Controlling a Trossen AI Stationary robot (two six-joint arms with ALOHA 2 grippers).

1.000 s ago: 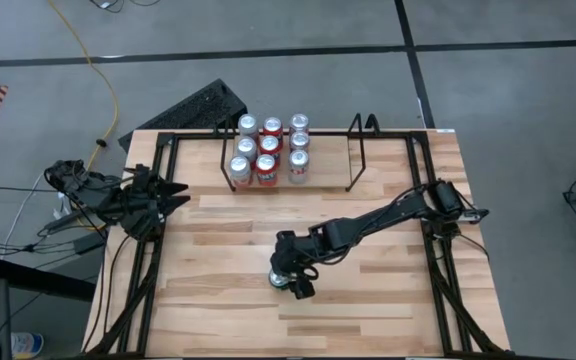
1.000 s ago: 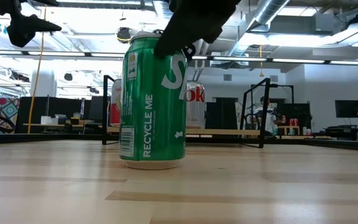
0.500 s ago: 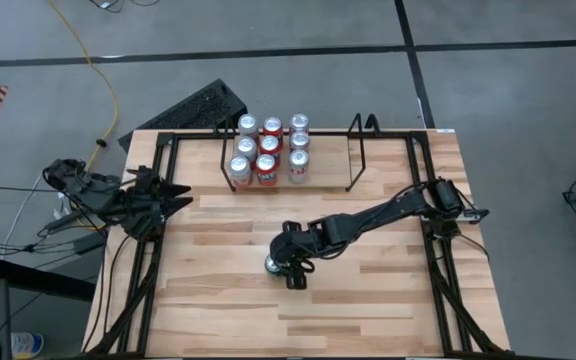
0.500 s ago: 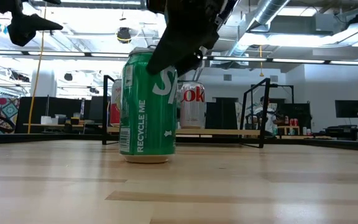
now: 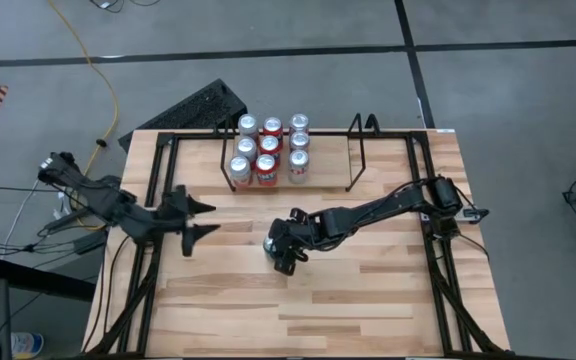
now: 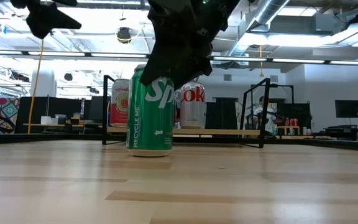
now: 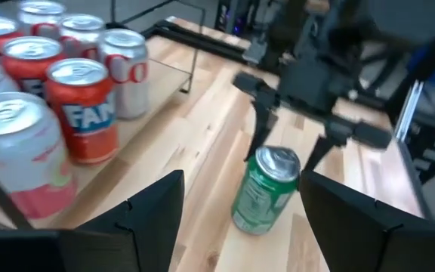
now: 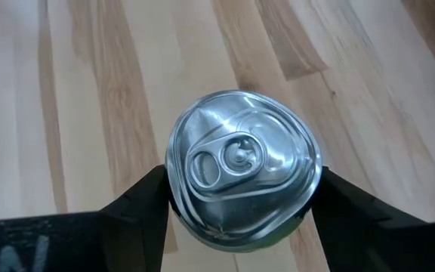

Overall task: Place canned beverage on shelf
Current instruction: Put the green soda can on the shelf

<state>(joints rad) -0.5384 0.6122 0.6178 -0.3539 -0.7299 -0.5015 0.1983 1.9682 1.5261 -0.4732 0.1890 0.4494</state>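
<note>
A green canned beverage [image 5: 272, 243] [image 6: 151, 118] stands upright near the table's middle, with my right gripper [image 5: 281, 251] shut on its top end. The shelf [image 5: 360, 150], a low black wire rack on a wood floor, sits at the far edge. Several silver and red cans [image 5: 268, 150] stand on its left part. My left gripper [image 5: 206, 219] hangs open over the table's left part, pointing at the green can [image 7: 266, 189] and touching nothing. My right gripper pinches the can's upper side wall just under the rim [image 8: 174, 189] between its two fingers, one on each side. The fingers slant down from above and from the table's right. The lid [image 8: 240, 166] looks squeezed out of round. The can stays upright, base at the tabletop.
A black tubular frame [image 5: 158, 170] runs along the table's left, right and far sides. The shelf's right part [image 5: 328, 160] holds no cans. A black keyboard-like object [image 5: 193, 105] lies on the floor beyond the far edge. Bare wood spans the table's near half [image 5: 298, 310].
My right gripper has carried the green can toward the far edge and slightly left, rolling its wrist; the can has stayed upright and looks smaller in the low view. My left gripper has swung from the table's left edge out over the table, toward the can.
</note>
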